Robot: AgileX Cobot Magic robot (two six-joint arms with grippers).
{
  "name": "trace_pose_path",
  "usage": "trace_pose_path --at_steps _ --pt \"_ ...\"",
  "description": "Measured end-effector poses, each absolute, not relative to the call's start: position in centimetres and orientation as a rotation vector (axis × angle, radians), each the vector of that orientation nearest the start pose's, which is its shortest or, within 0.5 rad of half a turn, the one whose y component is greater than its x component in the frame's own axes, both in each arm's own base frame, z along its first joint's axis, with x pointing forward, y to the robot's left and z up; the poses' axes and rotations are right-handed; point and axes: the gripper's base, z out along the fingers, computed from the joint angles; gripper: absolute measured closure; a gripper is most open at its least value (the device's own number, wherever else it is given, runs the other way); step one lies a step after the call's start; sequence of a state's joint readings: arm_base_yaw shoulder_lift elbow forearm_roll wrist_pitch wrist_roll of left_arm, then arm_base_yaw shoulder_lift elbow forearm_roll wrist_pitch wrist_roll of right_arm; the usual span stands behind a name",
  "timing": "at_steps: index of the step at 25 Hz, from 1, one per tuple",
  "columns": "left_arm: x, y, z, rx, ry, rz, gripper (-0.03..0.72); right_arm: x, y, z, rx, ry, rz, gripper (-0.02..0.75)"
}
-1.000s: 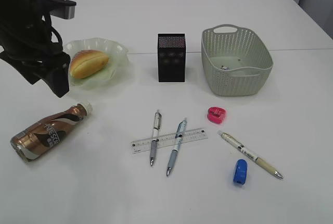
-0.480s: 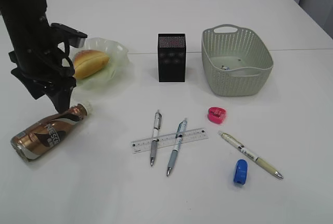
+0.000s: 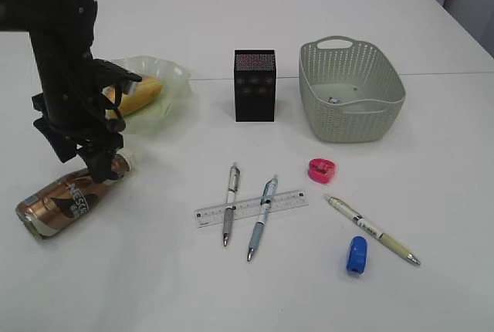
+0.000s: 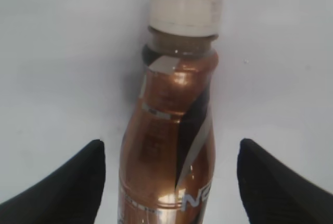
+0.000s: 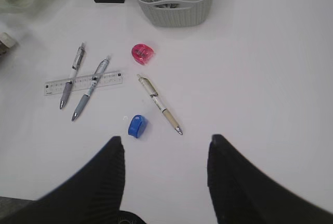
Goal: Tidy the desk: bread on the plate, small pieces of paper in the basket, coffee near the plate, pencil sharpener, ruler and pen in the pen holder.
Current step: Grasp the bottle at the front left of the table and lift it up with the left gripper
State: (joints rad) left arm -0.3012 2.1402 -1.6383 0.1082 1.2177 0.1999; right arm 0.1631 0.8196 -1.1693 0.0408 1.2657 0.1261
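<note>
Left pincer (image 3: 100, 164) has dropped over lying coffee (image 3: 65, 197) (jaws wide), cap up-right.

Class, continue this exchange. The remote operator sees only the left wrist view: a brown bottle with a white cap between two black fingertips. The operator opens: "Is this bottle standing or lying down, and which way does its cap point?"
Observer: The coffee lies on its side on the desk, cap pointing toward the plate.
Operator: Is anything on that plate?
Observer: Yes, the bread is in it, partly hidden behind the left arm.
Operator: Where is the ruler?
Observer: The ruler lies flat in front of the pen holder, with two pens lying across it.
</note>
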Motion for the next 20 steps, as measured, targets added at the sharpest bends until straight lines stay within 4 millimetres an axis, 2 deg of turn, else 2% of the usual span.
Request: trace_pose_path --at_steps 5,20 --pt "40.3 -11.5 15.2 0.870 3.114 0.173 0.118 11.3 2.2 41.5 -0.047 2.406 0.179 0.325" --pt "40.9 -10.4 12.6 0.841 3.180 0.174 0.118 11.3 1.9 41.5 -0.048 2.404 0.146 0.324"
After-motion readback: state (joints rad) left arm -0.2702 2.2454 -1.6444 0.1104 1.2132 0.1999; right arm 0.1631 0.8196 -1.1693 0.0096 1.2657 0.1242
